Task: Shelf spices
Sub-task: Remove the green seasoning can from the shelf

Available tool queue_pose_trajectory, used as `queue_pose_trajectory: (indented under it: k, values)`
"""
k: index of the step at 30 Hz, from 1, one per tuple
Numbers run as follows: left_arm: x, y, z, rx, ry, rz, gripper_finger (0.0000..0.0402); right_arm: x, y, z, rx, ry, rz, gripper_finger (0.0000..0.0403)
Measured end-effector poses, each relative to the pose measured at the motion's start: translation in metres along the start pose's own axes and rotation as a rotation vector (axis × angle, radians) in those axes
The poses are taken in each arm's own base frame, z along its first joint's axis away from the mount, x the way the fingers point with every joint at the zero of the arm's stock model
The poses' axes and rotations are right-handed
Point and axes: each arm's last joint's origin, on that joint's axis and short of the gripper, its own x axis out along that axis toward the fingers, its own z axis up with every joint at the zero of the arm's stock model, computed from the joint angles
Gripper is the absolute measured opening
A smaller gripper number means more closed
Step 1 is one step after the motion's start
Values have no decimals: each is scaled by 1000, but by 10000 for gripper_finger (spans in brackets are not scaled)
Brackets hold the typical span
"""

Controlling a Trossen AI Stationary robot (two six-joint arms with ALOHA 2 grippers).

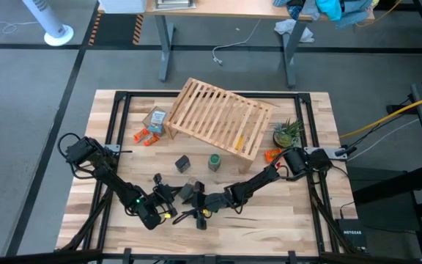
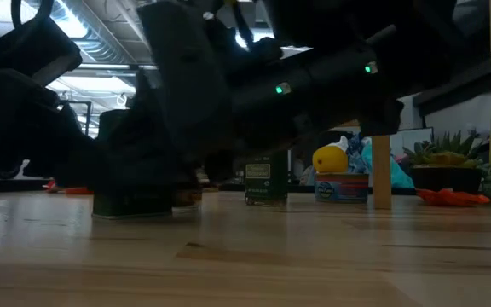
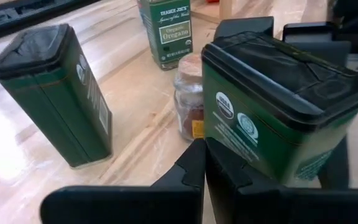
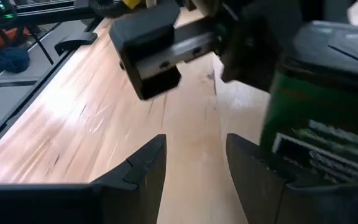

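The light-wood slatted shelf lies tilted at the table's far middle. In front of it stand a dark squarish tin, the green round oregano jar and a tiny cork-topped glass jar. A second dark-green tin with a black lid stands nearer, between both grippers. My left gripper is shut, its tips low beside this tin. My right gripper is open with bare table between its fingers; the tin stands outside one finger. My left gripper has its shut fingertips close to the near tin's lower side wall; I cannot tell whether they touch it. My right gripper has the tin's labelled side right beside the outer face of one finger; I cannot tell whether it touches. The tin stands on the table.
A tan cardboard box and orange pieces lie left of the shelf. More orange pieces and a small potted plant sit to its right. Bare tabletop stretches along the near edge.
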Motion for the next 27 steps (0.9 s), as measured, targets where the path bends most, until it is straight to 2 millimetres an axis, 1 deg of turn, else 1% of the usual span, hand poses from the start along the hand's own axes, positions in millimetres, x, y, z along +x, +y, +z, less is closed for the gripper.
queue_pose_trajectory:
  k: [6, 8, 12, 18, 24, 27]
  values:
    - [-2, -1, -1, 48, -4, -2, 2, 3, 2, 4, -42, -5, -7, 172]
    - [-5, -1, -2, 67, -15, -2, 1, 3, 2, 6, -44, -11, -5, 172]
    - [-13, -1, -5, 108, -47, 20, 1, 1, 9, 3, -53, 0, -7, 172]
    - [-23, 0, -11, 75, -48, 6, 1, -3, 21, -2, -97, 13, -73, 172]
    - [-30, -2, -15, 7, -13, -40, 1, -12, 28, 8, -145, 4, -191, 172]
    - [-30, -3, -15, -46, 11, -61, 1, -13, 29, 6, -164, 9, -236, 172]
